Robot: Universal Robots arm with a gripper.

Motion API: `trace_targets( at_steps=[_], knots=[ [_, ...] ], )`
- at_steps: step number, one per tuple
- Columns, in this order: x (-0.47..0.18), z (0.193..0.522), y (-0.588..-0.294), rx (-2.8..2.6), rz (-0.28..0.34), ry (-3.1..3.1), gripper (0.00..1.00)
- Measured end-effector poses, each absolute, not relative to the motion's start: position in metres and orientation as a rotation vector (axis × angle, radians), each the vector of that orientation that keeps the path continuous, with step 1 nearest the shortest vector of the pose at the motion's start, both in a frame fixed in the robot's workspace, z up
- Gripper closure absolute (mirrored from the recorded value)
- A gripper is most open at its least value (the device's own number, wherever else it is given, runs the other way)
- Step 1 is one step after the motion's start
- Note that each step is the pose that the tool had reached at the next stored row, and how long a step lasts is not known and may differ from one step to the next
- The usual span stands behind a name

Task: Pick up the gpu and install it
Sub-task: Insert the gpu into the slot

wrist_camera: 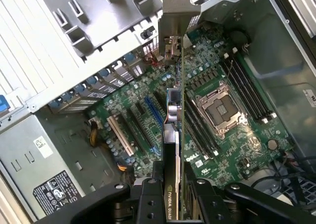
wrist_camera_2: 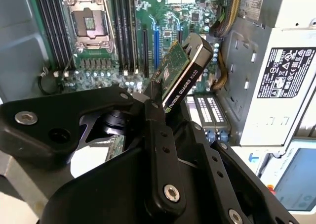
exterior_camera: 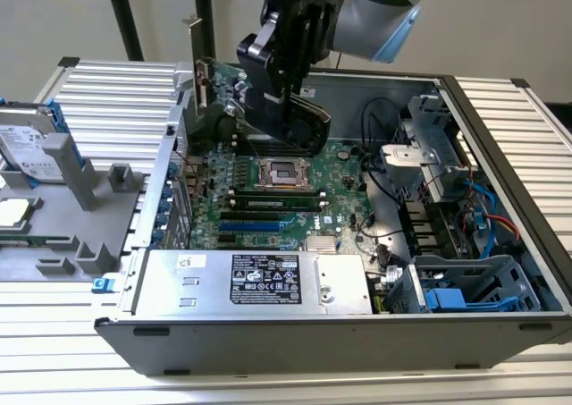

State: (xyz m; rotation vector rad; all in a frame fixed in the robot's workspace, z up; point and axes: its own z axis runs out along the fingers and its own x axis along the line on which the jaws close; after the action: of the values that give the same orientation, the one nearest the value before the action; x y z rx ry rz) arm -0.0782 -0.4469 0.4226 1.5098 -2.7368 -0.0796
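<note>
- Clamped on the gpu (exterior_camera: 222,81) with the gripper (exterior_camera: 255,101): jaws narrowed to card thickness, one finger on each face, as seen in the first wrist view.
- Held on edge above the motherboard (exterior_camera: 268,213), raised clear of its expansion slots (wrist_camera: 121,135); not seated.
- Silver end bracket (wrist_camera: 175,9) turned toward the motherboard's rear edge; black shroud and green board both visible in the second wrist view.
- CPU socket (exterior_camera: 281,172) near the motherboard's centre; power supply (exterior_camera: 259,280) just beside the motherboard.
</note>
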Motion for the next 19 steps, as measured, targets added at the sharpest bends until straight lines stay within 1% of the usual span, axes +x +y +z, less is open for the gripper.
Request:
trace_targets(
  at_steps=[19],
  knots=[
    [-0.0709, 0.4230, -0.4469, 1.681, -0.078, -2.631, 1.00]
  ],
)
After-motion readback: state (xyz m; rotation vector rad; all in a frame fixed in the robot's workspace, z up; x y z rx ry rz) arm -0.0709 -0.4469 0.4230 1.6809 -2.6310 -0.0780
